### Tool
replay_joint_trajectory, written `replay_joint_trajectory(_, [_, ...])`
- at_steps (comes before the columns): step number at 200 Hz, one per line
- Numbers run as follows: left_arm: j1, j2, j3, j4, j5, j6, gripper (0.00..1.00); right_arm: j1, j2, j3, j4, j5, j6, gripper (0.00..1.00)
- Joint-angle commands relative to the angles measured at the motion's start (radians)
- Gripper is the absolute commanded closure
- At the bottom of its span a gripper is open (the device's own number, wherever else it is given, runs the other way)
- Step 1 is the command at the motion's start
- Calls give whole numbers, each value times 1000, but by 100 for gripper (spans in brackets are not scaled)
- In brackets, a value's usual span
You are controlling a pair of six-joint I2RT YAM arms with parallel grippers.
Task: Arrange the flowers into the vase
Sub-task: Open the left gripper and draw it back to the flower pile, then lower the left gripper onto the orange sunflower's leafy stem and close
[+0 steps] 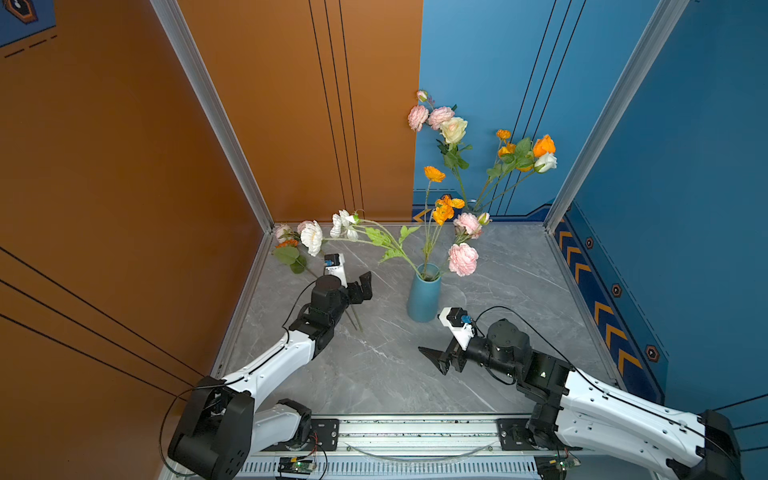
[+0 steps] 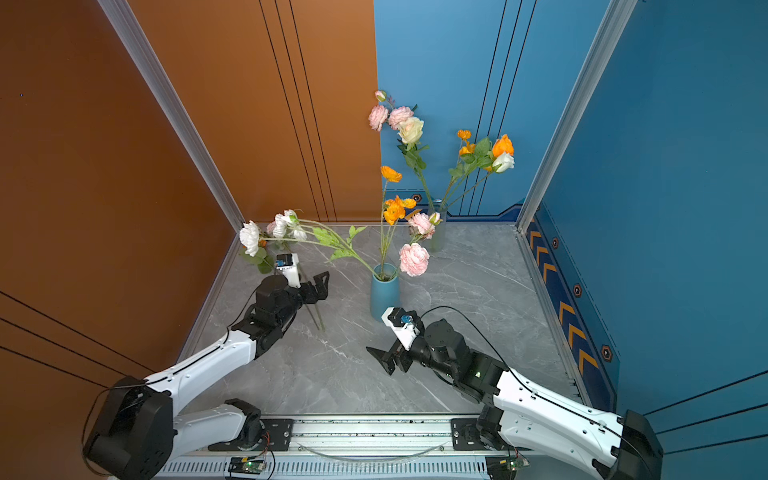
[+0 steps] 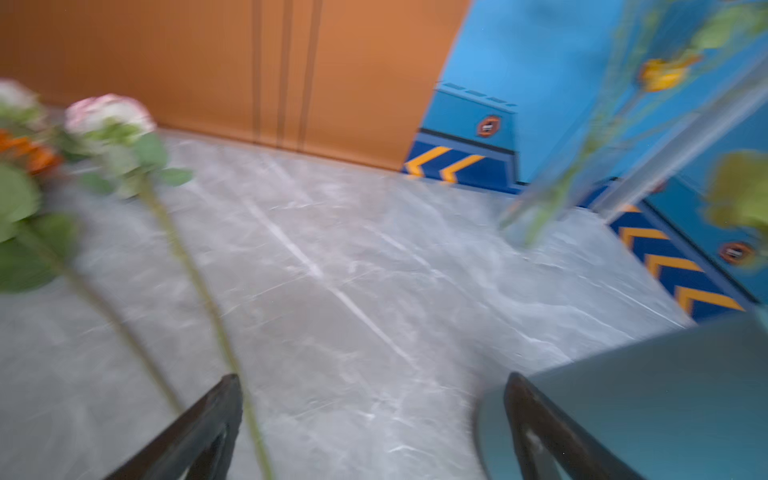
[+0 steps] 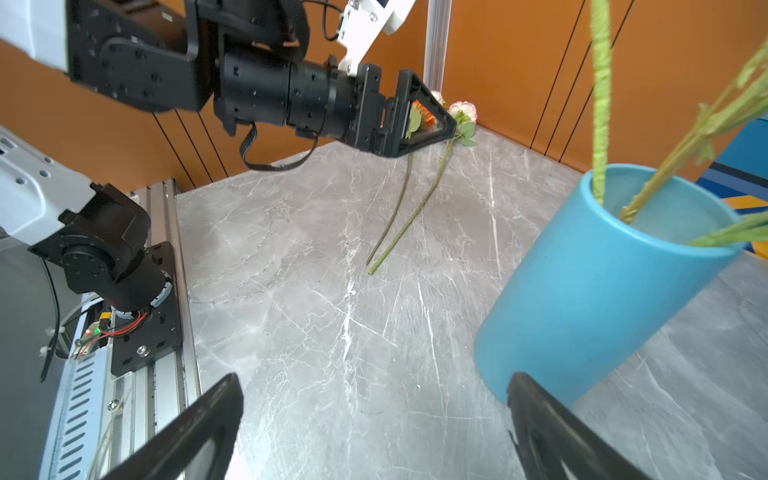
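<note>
Two loose flowers are lying flat on the grey marbled worktop near its left edge, their blooms toward the back corner and their thin stems running toward the front. The left tool is hovering well above those stems with its jaws standing wide and nothing between them. The right tool is also gaping empty, held well above the worktop near the blue vase. The vase is standing upright mid-worktop, already carrying several stems: pink blooms drooping to one side, orange ones rising, and white ones leaning far out to the left. A clear glass vase with more flowers is standing at the back. The step in hand looks like picking up one of the lying stems. It will probably go best by pinching low on a single stem, away from the leaves, so its neighbour is not dragged along, then lifting high enough for the cut end to clear the rim. The stems look wiry and springy, so expect them to flex. The vase is a smooth, matte, tall cylinder. With its load leaning left it could tip, so steadying it with the idle tool seems wise.
</note>
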Motion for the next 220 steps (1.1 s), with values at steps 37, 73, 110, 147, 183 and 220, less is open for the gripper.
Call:
replay_joint_trajectory(37, [196,184,194,-414,-229,-177,2,77,194,113,118,52,-18,0])
replay_joint_trajectory(73, [295,392,331,-389,-121,-232,4,90,272,153,160,18,25,0])
replay_joint_trajectory(110, [363,566,454,-384,-101,-334,35,91,313,179,142,4,23,0])
replay_joint_trajectory(147, [377,699,581,-414,-64,-310,38,64,322,181,143,-18,19,0])
replay_joint_trajectory(183, [379,764,639,-418,-43,-309,38,37,333,179,152,-47,20,0])
replay_joint_trajectory(220, [376,808,682,-436,-50,-321,40,15,329,170,156,-65,24,0])
